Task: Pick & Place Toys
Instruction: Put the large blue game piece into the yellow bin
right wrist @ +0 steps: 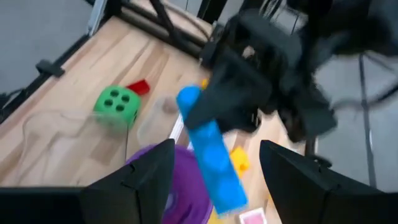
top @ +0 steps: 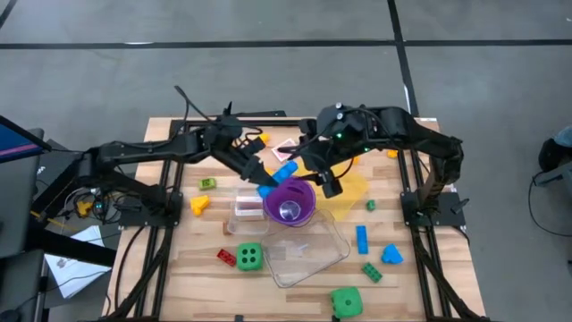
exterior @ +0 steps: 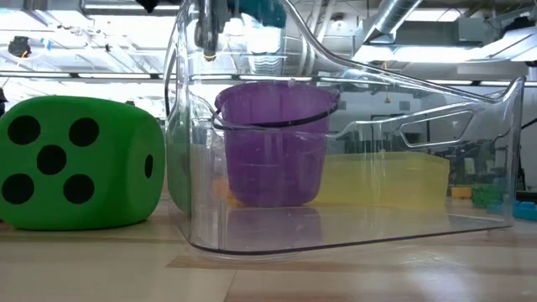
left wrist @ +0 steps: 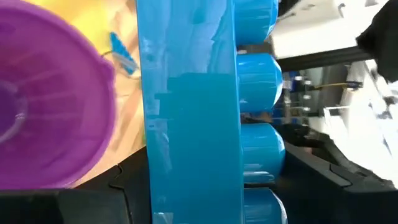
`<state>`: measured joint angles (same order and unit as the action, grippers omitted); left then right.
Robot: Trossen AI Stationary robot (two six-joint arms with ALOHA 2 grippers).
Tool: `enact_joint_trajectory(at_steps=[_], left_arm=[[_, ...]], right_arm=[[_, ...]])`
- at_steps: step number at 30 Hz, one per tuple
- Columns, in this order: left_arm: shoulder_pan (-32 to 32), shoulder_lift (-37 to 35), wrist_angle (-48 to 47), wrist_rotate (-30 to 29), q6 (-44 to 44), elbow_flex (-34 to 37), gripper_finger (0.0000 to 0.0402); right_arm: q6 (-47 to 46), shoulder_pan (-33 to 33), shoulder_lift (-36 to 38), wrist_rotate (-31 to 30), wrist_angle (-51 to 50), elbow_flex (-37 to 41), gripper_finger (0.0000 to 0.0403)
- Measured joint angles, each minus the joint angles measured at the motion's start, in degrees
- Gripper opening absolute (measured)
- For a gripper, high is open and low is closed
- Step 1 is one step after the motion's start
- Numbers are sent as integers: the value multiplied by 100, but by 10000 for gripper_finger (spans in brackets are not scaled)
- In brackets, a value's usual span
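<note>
A long blue studded brick (top: 284,170) hangs in the air just above the far-left rim of the purple cup (top: 290,204), with my left gripper (top: 265,185) shut on it. In the left wrist view the brick (left wrist: 193,112) fills the middle, with the cup (left wrist: 50,93) beside it. My right gripper (top: 328,183) hovers open at the cup's right, over the yellow tray (top: 356,190), with nothing between its fingers. Its wrist view shows the brick (right wrist: 214,165) and my left gripper (right wrist: 236,99) ahead of it. Other toys lie loose on the table. My left gripper pinches the blue brick between its two fingers, on the part toward one end (right wrist: 198,130); the gripper's own body hides the exact spot. It comes from the table's left, slanting slightly down. The brick is lifted clear, its free length (right wrist: 224,186) sticking out over the cup.
Clear tubs (top: 308,255) (top: 241,213) lie in front of and left of the cup. Green dice (top: 250,257) (top: 347,302), a red brick (top: 225,257), blue bricks (top: 361,239) (top: 391,255) and green bits (top: 371,271) (top: 207,183) are scattered about. A yellow piece (top: 198,204) lies left.
</note>
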<state>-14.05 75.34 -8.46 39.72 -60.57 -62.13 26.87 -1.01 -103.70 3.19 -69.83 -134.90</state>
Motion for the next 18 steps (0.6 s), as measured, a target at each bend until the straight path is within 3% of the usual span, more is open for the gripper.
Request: enact_joint_trajectory(at_steps=[6, 18], left_arm=[[-72, 215, 563, 627, -441, 9, 256], [-90, 89, 750, 1034, -613, 5, 256]], right_arm=[[45, -5, -275, -9, 197, -2, 228], [57, -85, -658, -5, 215, -1, 228]])
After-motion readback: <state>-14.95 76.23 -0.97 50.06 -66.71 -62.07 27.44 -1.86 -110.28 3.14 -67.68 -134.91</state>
